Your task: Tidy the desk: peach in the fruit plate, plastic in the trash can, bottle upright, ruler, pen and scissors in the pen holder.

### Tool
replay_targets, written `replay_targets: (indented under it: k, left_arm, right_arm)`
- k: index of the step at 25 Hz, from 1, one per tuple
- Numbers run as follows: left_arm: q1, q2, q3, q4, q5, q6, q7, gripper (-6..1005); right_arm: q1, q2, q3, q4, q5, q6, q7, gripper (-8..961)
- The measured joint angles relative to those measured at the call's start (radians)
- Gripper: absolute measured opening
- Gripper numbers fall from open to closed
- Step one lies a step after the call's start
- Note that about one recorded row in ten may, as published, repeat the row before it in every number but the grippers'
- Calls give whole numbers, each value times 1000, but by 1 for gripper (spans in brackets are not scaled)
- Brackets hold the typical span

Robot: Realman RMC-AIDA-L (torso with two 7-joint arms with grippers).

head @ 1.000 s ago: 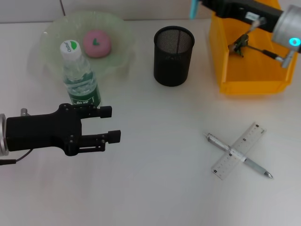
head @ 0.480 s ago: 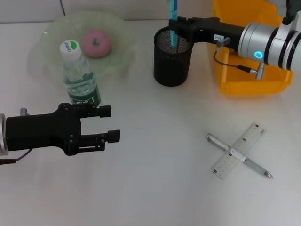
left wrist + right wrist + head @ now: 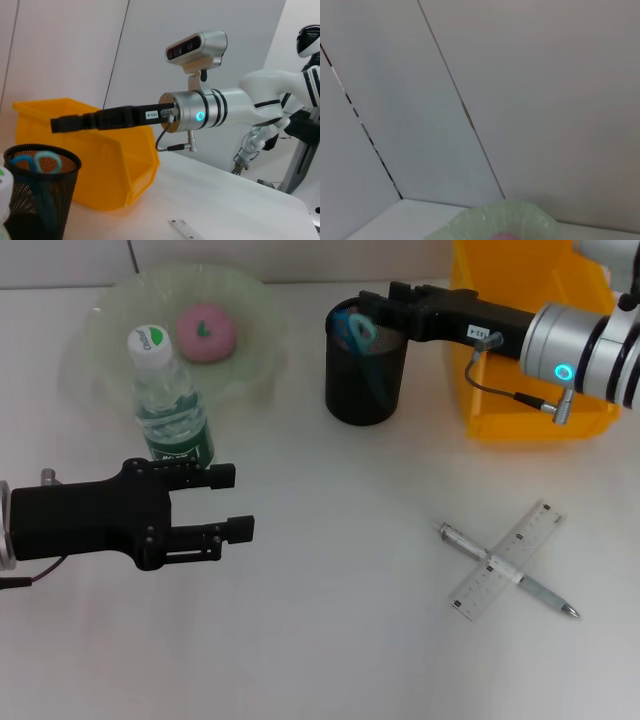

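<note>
The blue-handled scissors [image 3: 354, 328] rest inside the black mesh pen holder [image 3: 366, 380], handles at the rim; the left wrist view shows them there too [image 3: 32, 162]. My right gripper [image 3: 385, 300] hovers open just above the holder's rim, apart from the scissors. The pink peach [image 3: 206, 332] lies in the green fruit plate [image 3: 100, 330]. The water bottle [image 3: 170, 405] stands upright at the plate's front edge. A silver pen [image 3: 547, 593] and a clear ruler [image 3: 528, 533] lie crossed at the front right. My left gripper [image 3: 232, 503] is open and empty, in front of the bottle. No plastic waste is in view.
A yellow bin [image 3: 520, 400] stands right of the pen holder, under my right arm. The left wrist view shows the pen holder [image 3: 35, 205], the bin [image 3: 105, 165] and the ruler's end [image 3: 182, 230]. The right wrist view shows the plate's rim [image 3: 515, 217], the top of the peach, some table and the wall.
My right gripper carried the scissors from over the yellow bin to the pen holder and let them go; they dropped inside. The left arm has not moved.
</note>
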Motion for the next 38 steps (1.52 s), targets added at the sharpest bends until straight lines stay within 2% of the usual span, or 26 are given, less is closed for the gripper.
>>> replay_targets:
  k: [4,8,13,17,18,19,21,23,25,27,28,29,30,32,33,38]
  left_arm:
    - [3,1,0,-3,-1,8,12,725]
    - [3,1,0,-7,-1,15,14,725]
    - [8,-1,2,-7,0,30,8,725]
    - [12,-2,2,-8,0,32,7,726]
    - [16,-2,2,-8,1,33,8,726]
    - [16,-2,2,-8,1,33,8,726]
    - [20,-2,2,-9,1,33,9,726]
    - [22,-2,2,-9,1,33,10,726]
    - [24,-2,2,-9,2,33,9,726]
    - [24,-3,2,-9,4,33,8,726]
    - [25,-3,2,-9,5,33,7,726]
    - [25,-2,2,-9,6,33,6,726]
    - [26,-2,2,-9,6,33,6,726]
    - [26,0,2,-9,7,33,4,726]
    - [26,1,2,-9,8,34,4,726]
    - [26,4,2,-9,22,43,2,726]
  right_arm:
    - [-59,-4,-6,-38,105,-106,-38,581]
    - [-102,-7,-7,-82,116,-180,-42,603]
    - [-157,-12,-25,-153,94,-265,-38,693]
    - [-238,-13,-49,-335,7,-390,40,766]
    - [-272,-13,-46,-461,-75,-458,124,784]
    - [-272,-13,-46,-461,-75,-458,124,784]
    - [-285,-13,-40,-553,-150,-527,190,784]
    - [-287,-13,-26,-706,-275,-635,269,785]
    - [-283,-13,-22,-798,-359,-693,317,785]
    - [-279,-13,-23,-829,-390,-711,337,785]
    - [-267,-13,-27,-919,-471,-749,382,785]
    - [-267,-13,-27,-919,-471,-749,382,785]
    - [-255,-13,-30,-990,-526,-776,417,784]
    - [-246,-13,-32,-1024,-554,-793,431,784]
    - [-215,-15,-34,-1068,-622,-842,445,784]
    - [-147,-18,-61,-1094,-749,-934,443,785]
